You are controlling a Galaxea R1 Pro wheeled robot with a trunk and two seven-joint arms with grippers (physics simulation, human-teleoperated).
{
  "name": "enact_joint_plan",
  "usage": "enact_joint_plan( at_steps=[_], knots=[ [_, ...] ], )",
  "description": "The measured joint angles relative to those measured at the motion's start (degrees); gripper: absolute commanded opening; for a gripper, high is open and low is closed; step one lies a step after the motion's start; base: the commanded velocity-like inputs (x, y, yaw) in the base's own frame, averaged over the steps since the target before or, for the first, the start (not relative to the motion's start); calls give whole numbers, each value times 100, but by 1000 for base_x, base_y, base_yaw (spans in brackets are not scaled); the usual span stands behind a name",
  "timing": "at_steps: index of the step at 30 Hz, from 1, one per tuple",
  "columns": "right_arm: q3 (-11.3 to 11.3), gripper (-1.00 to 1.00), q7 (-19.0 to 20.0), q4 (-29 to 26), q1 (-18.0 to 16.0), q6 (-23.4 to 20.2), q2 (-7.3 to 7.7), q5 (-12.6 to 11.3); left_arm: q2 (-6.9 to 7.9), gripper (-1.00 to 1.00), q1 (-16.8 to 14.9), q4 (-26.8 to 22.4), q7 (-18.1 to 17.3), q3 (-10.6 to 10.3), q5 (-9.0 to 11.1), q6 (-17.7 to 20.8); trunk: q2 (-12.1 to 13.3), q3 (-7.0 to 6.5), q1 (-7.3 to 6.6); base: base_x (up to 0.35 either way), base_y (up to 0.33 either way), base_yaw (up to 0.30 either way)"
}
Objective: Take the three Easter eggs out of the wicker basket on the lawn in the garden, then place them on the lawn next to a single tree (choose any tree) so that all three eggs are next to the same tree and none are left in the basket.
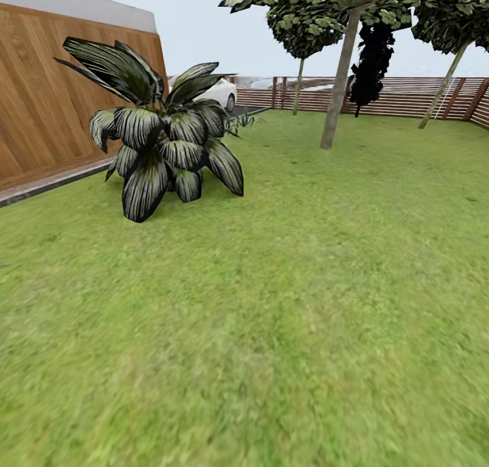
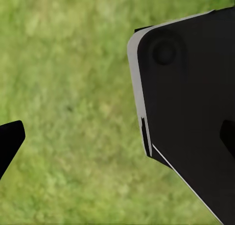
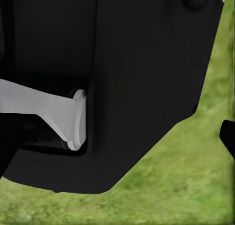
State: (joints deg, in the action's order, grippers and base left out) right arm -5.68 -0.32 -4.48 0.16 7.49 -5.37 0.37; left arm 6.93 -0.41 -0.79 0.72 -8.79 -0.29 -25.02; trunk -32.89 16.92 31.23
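A: Basket and eggs not sighted. Lawn (image 1: 285,331) beneath both wrists; tree (image 1: 337,87) far ahead. Left gripper open.

B: Risk: drifting toward dark bush (image 1: 159,134), searching wrongly.

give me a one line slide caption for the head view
Head view of the garden: lawn in front, a dark striped-leaf plant by the wooden wall, the grey-trunked tree before the fence.
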Motion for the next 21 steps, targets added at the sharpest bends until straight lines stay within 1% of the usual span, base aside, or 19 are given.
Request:
enact_joint_plan(
  at_steps=[3,8,13,21],
  knots=[
    [2,100,0,0,0,0,0,1,0,100,0,2,0,0,2,0,0,-1,0,241,-220,-33],
    [2,100,0,-2,0,0,1,2,0,100,0,1,0,1,3,-1,0,-16,0,261,-167,-142],
    [1,100,0,-2,0,-1,3,-2,0,100,0,1,0,1,4,-2,0,-28,-1,306,-52,-77],
    [1,100,0,-2,0,-1,4,-4,0,100,0,-1,0,2,4,-2,0,-32,-1,324,-9,-13]
  ],
)
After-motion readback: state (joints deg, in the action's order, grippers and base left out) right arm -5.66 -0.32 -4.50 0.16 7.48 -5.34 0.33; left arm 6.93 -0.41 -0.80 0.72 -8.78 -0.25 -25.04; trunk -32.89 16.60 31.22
